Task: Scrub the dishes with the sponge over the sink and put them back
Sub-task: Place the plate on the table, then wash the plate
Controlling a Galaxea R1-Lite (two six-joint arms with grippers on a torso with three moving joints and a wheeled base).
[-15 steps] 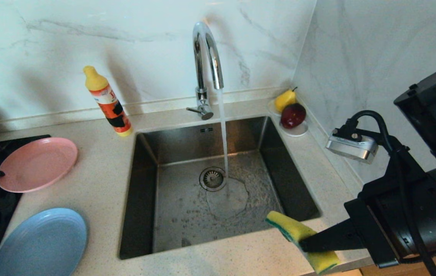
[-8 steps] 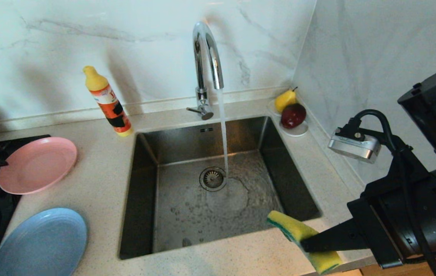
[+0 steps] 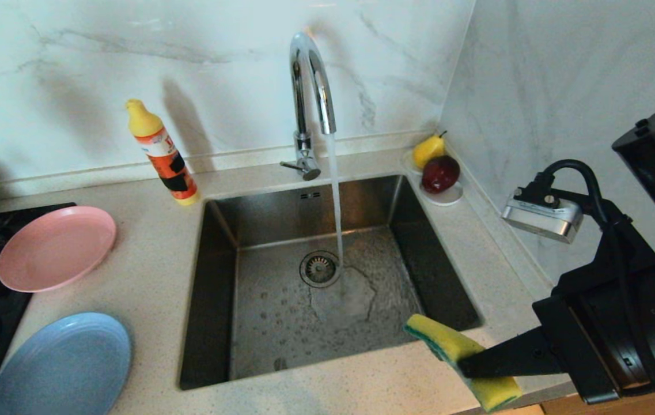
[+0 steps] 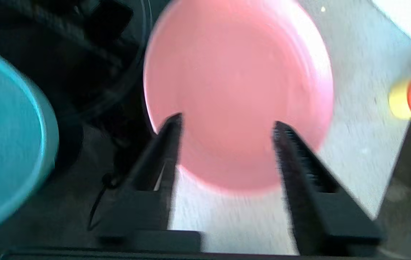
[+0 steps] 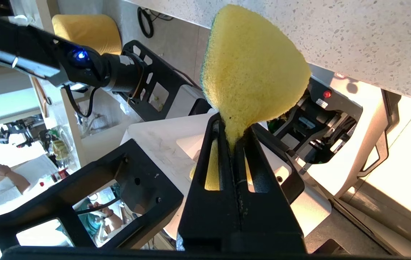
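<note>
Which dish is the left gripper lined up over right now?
The pink plate: in the left wrist view it shows between the open fingers of the left gripper. The teal bowl sits off to one side; the blue plate isn't in that view.

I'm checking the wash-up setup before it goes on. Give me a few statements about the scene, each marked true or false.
1. The right gripper is shut on the sponge. True.
2. The tap is off. False: water runs from it into the sink.
3. The left gripper grips the pink plate. False: its jaws stand open, with the plate seen between them, and nothing held.
4. The blue plate lies on the counter, nearer the robot than the pink plate. True.
5. The teal bowl sits in the sink. False: it is beside the pink plate.
</note>
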